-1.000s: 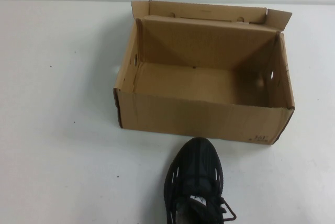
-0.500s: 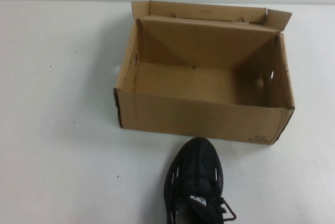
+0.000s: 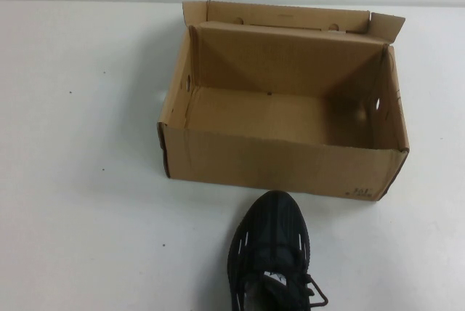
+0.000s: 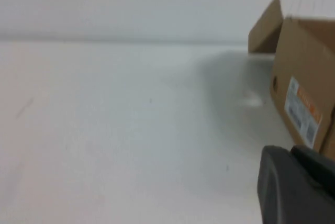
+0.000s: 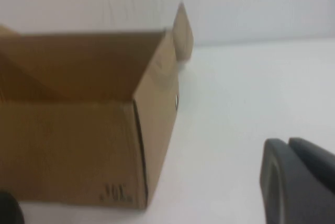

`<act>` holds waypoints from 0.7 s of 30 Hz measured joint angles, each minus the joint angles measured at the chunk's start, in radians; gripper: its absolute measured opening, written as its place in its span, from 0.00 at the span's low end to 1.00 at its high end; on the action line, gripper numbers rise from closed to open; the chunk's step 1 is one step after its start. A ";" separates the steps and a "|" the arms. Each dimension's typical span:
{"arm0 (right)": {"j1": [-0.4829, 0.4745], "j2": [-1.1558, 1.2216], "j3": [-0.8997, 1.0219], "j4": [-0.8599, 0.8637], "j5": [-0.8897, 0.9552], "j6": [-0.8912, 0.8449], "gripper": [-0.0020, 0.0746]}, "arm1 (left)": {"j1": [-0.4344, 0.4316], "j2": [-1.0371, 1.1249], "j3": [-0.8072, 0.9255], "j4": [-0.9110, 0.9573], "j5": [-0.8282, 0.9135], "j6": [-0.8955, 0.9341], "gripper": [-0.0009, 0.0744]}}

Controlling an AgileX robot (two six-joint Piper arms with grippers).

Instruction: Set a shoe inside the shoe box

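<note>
The black lace-up shoe lies on the white table at the near edge, toe toward the shoe box. The brown cardboard shoe box stands open just beyond it, with nothing inside. Neither gripper shows in the high view. In the left wrist view, my left gripper is shut and empty, low over the table beside the box's labelled end. In the right wrist view, my right gripper is shut and empty, near the box's corner. A dark sliver of the shoe shows at the edge of that view.
The box's flaps stand up along its far side. Bare white table lies to the left and right of the box and shoe. A pale wall runs behind the table's far edge.
</note>
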 joint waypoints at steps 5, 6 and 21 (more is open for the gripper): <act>0.000 0.000 0.000 0.000 -0.250 0.000 0.00 | 0.000 0.000 0.000 0.000 -0.235 -0.017 0.01; 0.000 0.000 0.000 0.000 -0.300 0.000 0.00 | 0.000 0.000 0.000 0.000 -0.290 -0.027 0.01; 0.000 0.000 0.000 0.000 -0.480 0.000 0.00 | 0.000 0.000 0.000 0.000 -0.561 -0.052 0.01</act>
